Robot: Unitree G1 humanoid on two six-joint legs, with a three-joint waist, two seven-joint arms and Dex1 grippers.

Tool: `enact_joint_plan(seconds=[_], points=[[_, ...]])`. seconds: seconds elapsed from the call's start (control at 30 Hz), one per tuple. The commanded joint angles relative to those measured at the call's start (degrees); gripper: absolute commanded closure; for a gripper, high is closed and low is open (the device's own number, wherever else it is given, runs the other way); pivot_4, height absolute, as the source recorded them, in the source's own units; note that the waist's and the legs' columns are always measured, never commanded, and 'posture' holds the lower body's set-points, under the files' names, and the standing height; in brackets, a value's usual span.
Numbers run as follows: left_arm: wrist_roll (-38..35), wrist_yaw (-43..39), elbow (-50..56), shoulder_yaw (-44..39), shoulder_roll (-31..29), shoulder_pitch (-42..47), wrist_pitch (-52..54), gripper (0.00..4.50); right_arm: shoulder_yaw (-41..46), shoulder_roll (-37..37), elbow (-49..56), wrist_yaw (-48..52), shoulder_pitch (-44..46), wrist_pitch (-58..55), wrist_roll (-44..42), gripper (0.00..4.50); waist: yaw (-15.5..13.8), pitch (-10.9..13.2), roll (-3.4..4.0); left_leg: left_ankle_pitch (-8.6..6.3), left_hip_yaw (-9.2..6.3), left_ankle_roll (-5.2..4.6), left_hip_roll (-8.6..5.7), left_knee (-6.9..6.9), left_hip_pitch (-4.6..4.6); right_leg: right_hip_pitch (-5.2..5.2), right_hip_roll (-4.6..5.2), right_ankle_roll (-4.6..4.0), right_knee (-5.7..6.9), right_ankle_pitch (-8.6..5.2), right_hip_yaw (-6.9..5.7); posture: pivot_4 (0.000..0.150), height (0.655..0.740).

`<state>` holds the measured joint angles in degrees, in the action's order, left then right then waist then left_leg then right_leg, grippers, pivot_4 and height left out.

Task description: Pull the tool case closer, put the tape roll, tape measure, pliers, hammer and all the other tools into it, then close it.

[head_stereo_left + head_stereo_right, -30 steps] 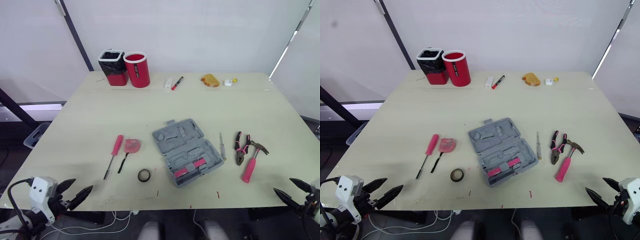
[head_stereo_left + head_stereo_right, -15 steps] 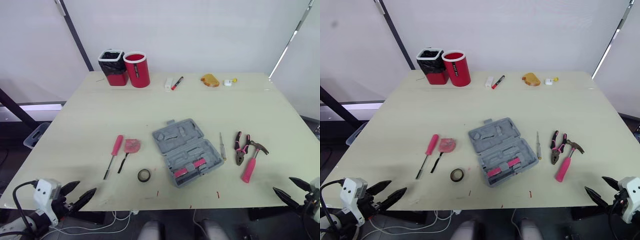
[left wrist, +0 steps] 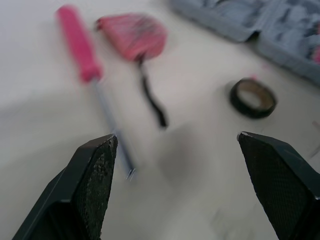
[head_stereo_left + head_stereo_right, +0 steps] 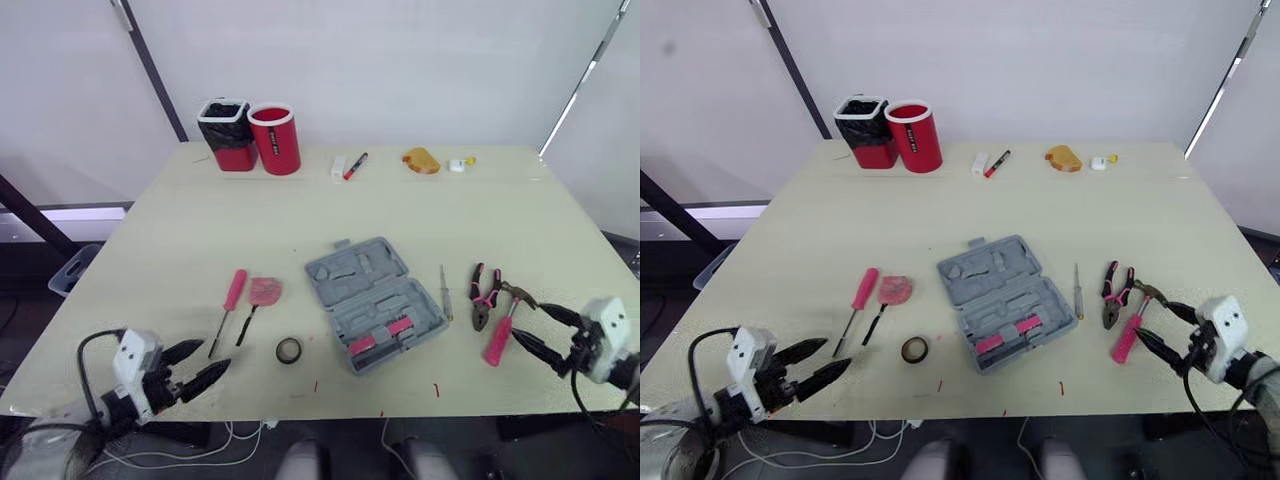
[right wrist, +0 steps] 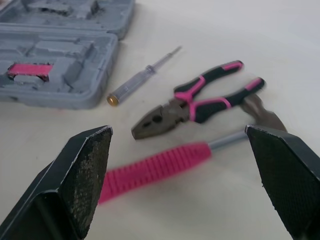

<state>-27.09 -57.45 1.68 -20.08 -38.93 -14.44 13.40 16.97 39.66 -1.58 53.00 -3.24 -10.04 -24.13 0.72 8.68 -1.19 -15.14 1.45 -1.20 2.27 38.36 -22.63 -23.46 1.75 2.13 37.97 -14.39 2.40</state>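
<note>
The grey tool case (image 4: 375, 303) lies open at the table's middle, with pink pieces in its near half. Left of it are a black tape roll (image 4: 289, 350), a pink tape measure (image 4: 265, 291) and a pink-handled screwdriver (image 4: 229, 305). To its right lie a thin tester screwdriver (image 4: 444, 291), pliers (image 4: 484, 297) and a pink-handled hammer (image 4: 503, 330). My left gripper (image 4: 215, 356) is open over the front edge, just short of the screwdriver's tip (image 3: 127, 170). My right gripper (image 4: 525, 320) is open beside the hammer handle (image 5: 155, 170), holding nothing.
At the far left stand a red cup (image 4: 274, 140) and a black-lined red bin (image 4: 226, 135). A marker (image 4: 354, 166), a white block (image 4: 337, 167), an orange object (image 4: 420, 160) and a small white-yellow item (image 4: 458, 164) lie along the back edge.
Both grippers have come further in over the table: the left toward the screwdriver and tape roll, the right up to the hammer and pliers.
</note>
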Motion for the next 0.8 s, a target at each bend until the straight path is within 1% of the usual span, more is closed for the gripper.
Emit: enact_joint_plan(seconds=[0.03, 0.17, 0.27, 0.4, 0.53, 0.63, 0.77, 0.8], points=[[0.1, -0.8, 2.2, 3.2, -0.6, 3.0, 1.3, 0.39, -3.5, 0.6, 1.2, -1.0, 5.9, -3.5, 1.2, 0.0, 0.0, 0.0, 0.01, 0.0, 0.0, 0.0, -0.02, 0.0, 0.0, 0.0, -0.02, 0.02, 0.0, 0.02, 0.0, 0.15, 0.74], [0.3, -1.6, 1.7, 8.0, -0.2, 8.7, 3.4, 0.39, -9.4, -0.5, -3.5, -1.2, 15.6, -5.6, 4.3, 0.0, 0.1, 0.0, 0.02, 0.0, -0.03, 0.0, -0.06, 0.0, -0.04, -0.03, -0.1, 0.14, 0.0, 0.1, -0.01, 0.15, 0.74], [1.9, -1.8, -0.5, 11.6, -0.1, 13.3, 4.0, 0.39, -13.3, -1.7, -8.5, -0.4, 22.0, -5.5, 6.9, 0.0, 0.0, 0.0, 0.01, 0.0, -0.08, 0.0, -0.09, -0.01, -0.08, -0.03, -0.17, 0.19, -0.02, 0.13, -0.02, 0.15, 0.74], [3.7, -2.3, -3.7, 15.4, 0.6, 18.6, 4.3, 0.39, -17.3, -3.4, -15.4, 0.8, 29.0, -3.7, 9.9, 0.0, 0.0, 0.1, 0.04, 0.0, -0.08, 0.0, -0.1, -0.02, -0.15, -0.04, -0.21, 0.19, -0.02, 0.13, -0.06, 0.15, 0.74], [5.9, -4.1, -7.8, 19.5, 1.8, 24.3, 3.8, 0.39, -22.0, -6.4, -25.7, 1.5, 37.5, 0.4, 14.9, 0.0, 0.2, 0.1, 0.06, 0.0, -0.1, 0.0, -0.1, -0.01, -0.16, -0.05, -0.21, 0.2, -0.02, 0.15, -0.04, 0.15, 0.74], [7.2, -5.3, -10.8, 21.2, 2.3, 26.6, 3.1, 1.21, -23.7, -8.6, -32.8, 2.5, 42.0, 3.6, 17.2, 0.8, 0.4, 0.1, 0.06, 0.01, -0.04, 0.0, -0.1, 0.01, -0.15, -0.06, -0.24, 0.21, 0.01, 0.16, -0.03, 0.15, 0.74], [8.9, -5.9, -14.1, 22.7, 3.2, 28.9, 1.9, 3.29, -25.5, -10.8, -41.5, 2.2, 47.0, 8.3, 20.6, 2.94, 0.3, 0.2, 0.06, 0.01, -0.07, 0.0, -0.07, -0.01, -0.17, -0.07, -0.27, 0.2, 0.01, 0.16, -0.06, 0.15, 0.74], [9.3, -5.9, -14.9, 23.1, 3.4, 29.4, 1.6, 3.71, -25.9, -11.2, -43.4, 2.3, 47.9, 9.1, 21.3, 3.41, 0.3, 0.2, 0.07, 0.0, -0.07, 0.0, -0.07, -0.02, -0.18, -0.07, -0.26, 0.2, 0.0, 0.16, -0.05, 0.15, 0.74]])
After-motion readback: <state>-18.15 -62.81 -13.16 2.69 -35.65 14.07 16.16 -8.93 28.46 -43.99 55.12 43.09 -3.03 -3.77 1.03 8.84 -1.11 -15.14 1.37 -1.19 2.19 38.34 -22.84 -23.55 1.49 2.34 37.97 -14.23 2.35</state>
